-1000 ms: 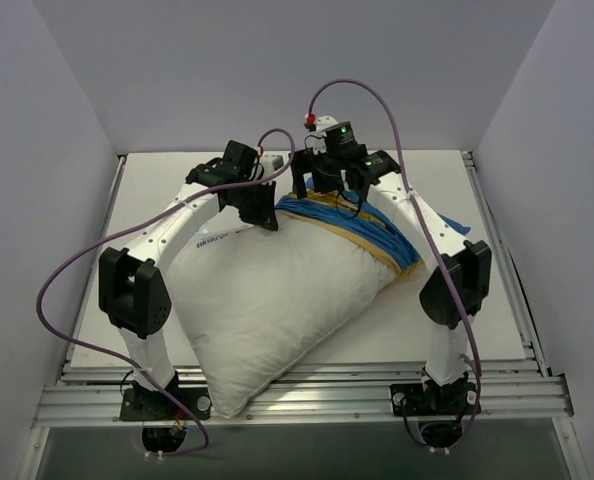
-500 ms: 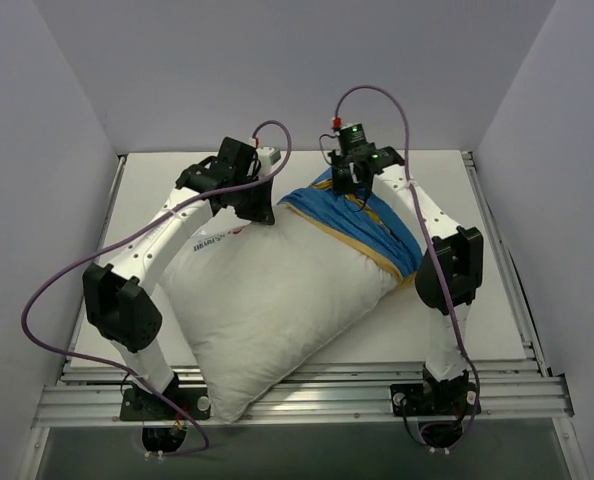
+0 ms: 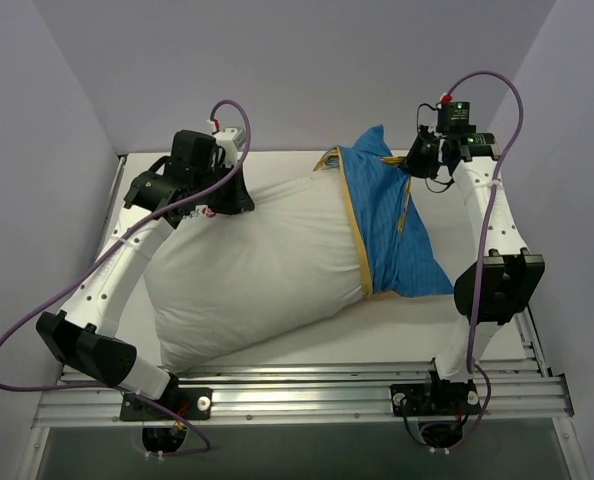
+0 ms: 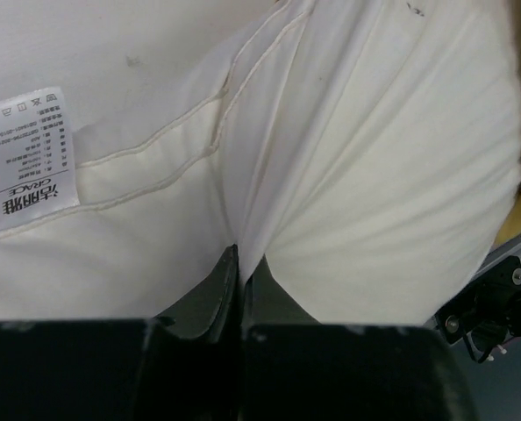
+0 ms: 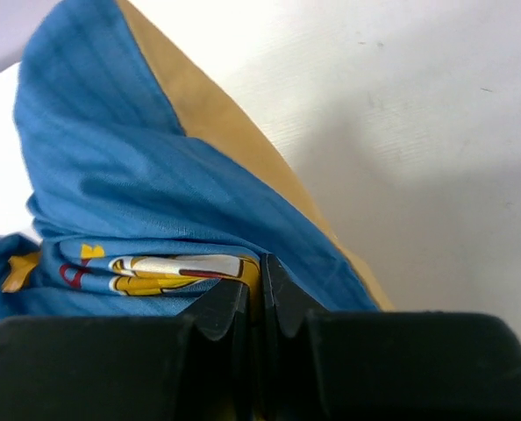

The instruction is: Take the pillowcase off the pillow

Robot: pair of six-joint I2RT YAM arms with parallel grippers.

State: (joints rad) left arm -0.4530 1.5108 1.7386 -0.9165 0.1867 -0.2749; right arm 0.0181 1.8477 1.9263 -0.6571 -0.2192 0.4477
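Observation:
The plump white pillow lies across the table, most of it bare. The blue pillowcase with yellow trim covers only its right end and is stretched up to the far right. My left gripper is at the pillow's far left edge, shut on a pinch of white pillow fabric near the sewn tag. My right gripper is raised at the back right. It is shut on a fold of the pillowcase, beside the yellow cartoon print.
The white table is enclosed by grey walls on the left, right and back. An aluminium rail runs along the near edge and carries both arm bases. Purple cables loop around the arms.
The right gripper closed on the pillowcase and pulled it to the back right, baring more of the pillow. The left arm swung left with the pillow's edge.

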